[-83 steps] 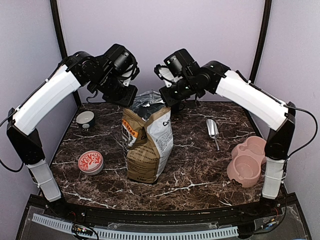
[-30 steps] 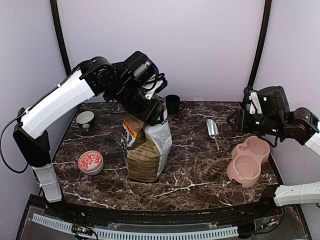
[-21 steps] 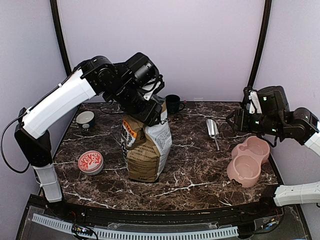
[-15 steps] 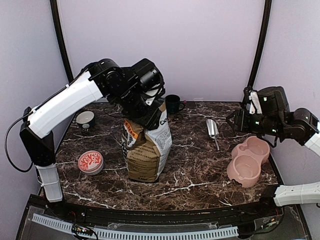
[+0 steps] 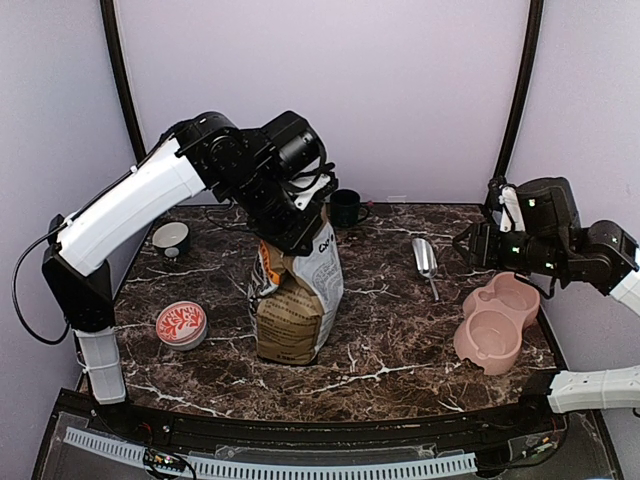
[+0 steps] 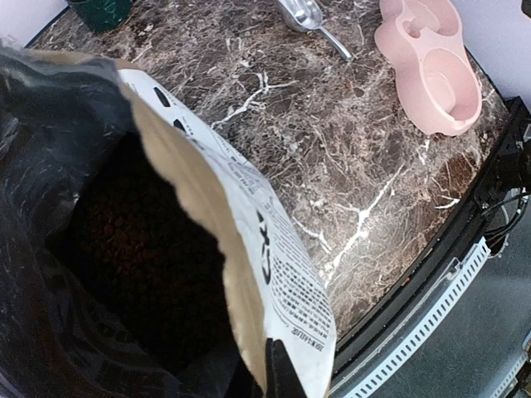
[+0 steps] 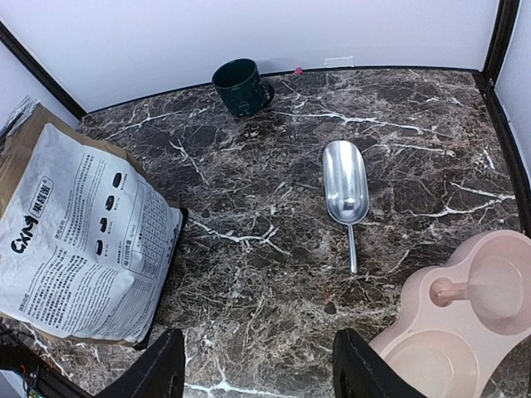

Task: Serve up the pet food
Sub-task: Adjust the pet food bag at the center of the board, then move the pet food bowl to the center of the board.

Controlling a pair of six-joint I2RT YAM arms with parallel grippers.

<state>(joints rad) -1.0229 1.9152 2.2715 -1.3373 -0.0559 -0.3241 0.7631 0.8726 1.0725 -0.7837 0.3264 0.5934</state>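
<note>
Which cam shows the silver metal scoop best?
Right wrist: the silver metal scoop lies whole and large, mid-frame. Top external shows it whole but small; left wrist cuts off its bowl at the top edge.

One bag [image 5: 300,300], one scoop [image 5: 425,257], one pink double bowl [image 5: 510,310], one mug [image 5: 345,207], one small bowl [image 5: 171,238], one red dish [image 5: 181,324].

White links [image 5: 130,205], black joints [image 5: 232,160], black cables [image 5: 14,300]; bases [image 5: 97,365] seemingly grey.
</note>
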